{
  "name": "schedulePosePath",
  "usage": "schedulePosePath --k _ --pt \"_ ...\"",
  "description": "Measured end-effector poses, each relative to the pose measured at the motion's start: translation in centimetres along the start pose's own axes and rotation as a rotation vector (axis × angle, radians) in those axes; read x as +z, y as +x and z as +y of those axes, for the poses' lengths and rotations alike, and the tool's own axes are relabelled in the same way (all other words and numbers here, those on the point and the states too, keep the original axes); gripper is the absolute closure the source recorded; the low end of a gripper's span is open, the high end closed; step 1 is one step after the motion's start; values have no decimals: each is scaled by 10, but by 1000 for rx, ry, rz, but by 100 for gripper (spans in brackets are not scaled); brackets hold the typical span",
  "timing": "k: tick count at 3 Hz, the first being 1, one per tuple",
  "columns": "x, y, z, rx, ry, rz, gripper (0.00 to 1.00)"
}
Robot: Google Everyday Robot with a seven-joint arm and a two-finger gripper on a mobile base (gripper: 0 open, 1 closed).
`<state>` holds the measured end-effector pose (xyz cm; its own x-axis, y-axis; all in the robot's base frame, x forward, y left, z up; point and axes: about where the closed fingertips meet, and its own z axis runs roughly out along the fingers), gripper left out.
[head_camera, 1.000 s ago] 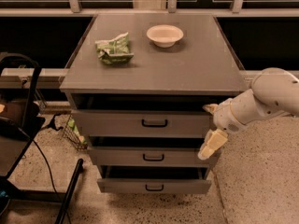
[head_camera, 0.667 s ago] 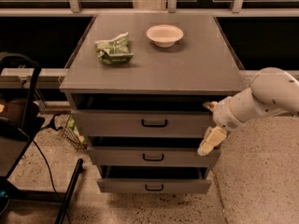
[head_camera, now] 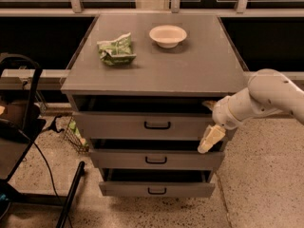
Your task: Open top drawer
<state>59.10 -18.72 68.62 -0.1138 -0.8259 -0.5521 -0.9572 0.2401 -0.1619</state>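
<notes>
The top drawer (head_camera: 118,126) is the widest grey front, just under the cabinet's top, with a small black loop handle (head_camera: 157,125) at its centre. A dark gap shows between it and the cabinet top. My gripper (head_camera: 209,122) is at the right end of this drawer front, on a white arm (head_camera: 266,96) coming in from the right. It is open, with one cream finger (head_camera: 211,139) pointing down over the drawer's lower right corner and the other tip (head_camera: 208,104) at its upper right corner. It holds nothing and is well right of the handle.
The middle drawer (head_camera: 156,160) and the bottom drawer (head_camera: 156,190) sit below. On the cabinet top (head_camera: 199,65) lie a green crumpled bag (head_camera: 116,49) and a white bowl (head_camera: 167,35). A black frame with cables (head_camera: 23,127) stands to the left. Speckled floor (head_camera: 266,184) lies to the right.
My gripper has shifted slightly left and up along the right end of the top drawer front. The drawers look unmoved.
</notes>
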Motion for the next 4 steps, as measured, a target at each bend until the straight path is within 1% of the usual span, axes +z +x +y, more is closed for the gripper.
schedulePosePath --k 1,2,3,4 --pt "22 0 -6 -18 -32 10 0" --pt "34 -1 -5 -28 -67 34 0" --pt "33 -2 10 9 -137 89 0" --pt "16 -5 28 67 -193 133 0"
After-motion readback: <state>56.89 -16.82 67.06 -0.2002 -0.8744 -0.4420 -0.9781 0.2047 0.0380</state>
